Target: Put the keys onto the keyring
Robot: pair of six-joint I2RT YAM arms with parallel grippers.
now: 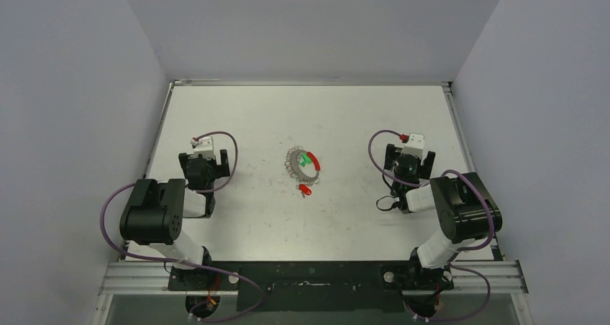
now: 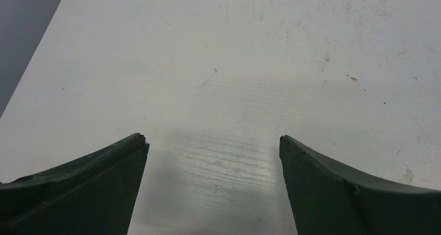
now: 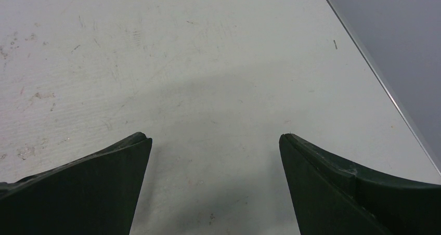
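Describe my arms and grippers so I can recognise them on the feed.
The left arm and right arm match: blocky black joint housings, white tubular lower links and looping purple cables. Each wrist carries a small white camera block. The left gripper and right gripper each have two dark, wedge-shaped, unmarked fingers.

The keyring lies centrally; green keys within it.
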